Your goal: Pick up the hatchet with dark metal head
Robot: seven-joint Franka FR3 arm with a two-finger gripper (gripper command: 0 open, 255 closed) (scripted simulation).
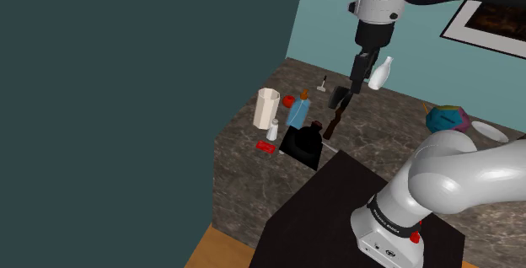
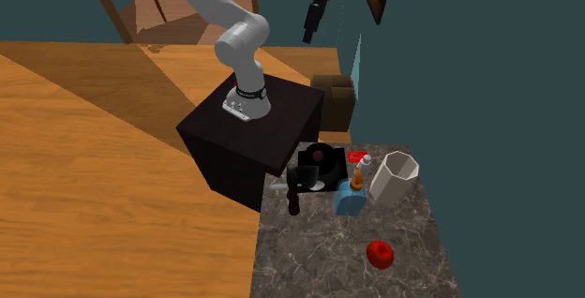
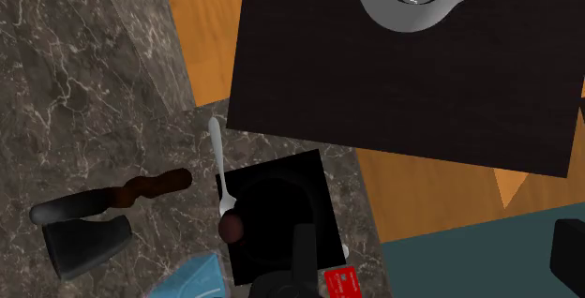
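Observation:
The hatchet lies flat on the dark marble counter, its dark metal head toward the wall and its brown handle pointing at the stand. Its head and handle also show in the wrist view, where the hatchet lies off to one side of the fingers, and the hatchet rests near the counter's edge in the second exterior view. My gripper hangs high above the counter, a little past the hatchet's head, open and holding nothing. The gripper has its fingers wide apart, and the gripper is far above the stand.
Beside the hatchet stand a blue bottle, a white faceted cup, a small shaker and a black square plate with a spoon. A white vase stands behind the gripper. The black stand adjoins the counter.

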